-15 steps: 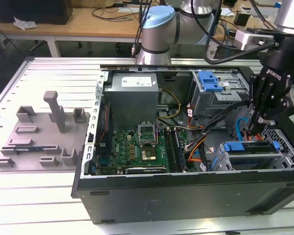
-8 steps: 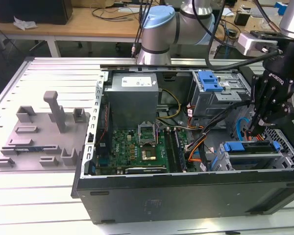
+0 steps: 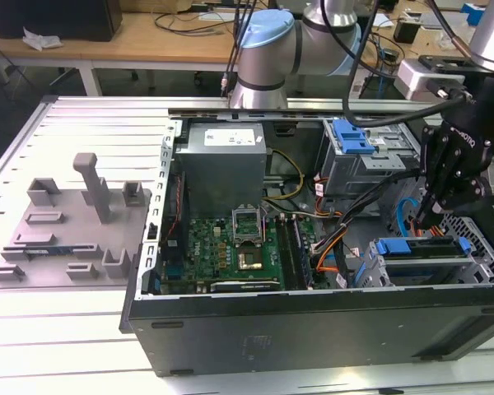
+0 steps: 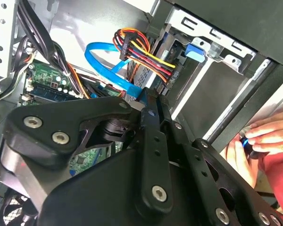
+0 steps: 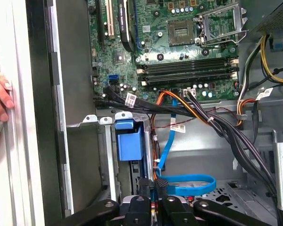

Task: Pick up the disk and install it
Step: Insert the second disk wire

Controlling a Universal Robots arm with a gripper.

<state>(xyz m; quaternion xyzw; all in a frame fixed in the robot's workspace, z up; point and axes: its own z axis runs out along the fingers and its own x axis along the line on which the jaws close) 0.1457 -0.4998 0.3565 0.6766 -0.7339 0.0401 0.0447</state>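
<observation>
The tool (image 3: 428,216) is hanging inside the open computer case (image 3: 313,329), its narrow fingers (image 5: 161,184) nearly closed and holding a cable; the disk (image 3: 418,248), in its blue carrier, is sitting in the drive cage (image 3: 477,271) just beside it at the exterior view's right, apparently seated for installation.

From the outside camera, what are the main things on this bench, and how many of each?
Blue drive carriers: 2
Open computer case: 1
Grey fixture plate: 1
Gripper: 1
Total: 5
</observation>
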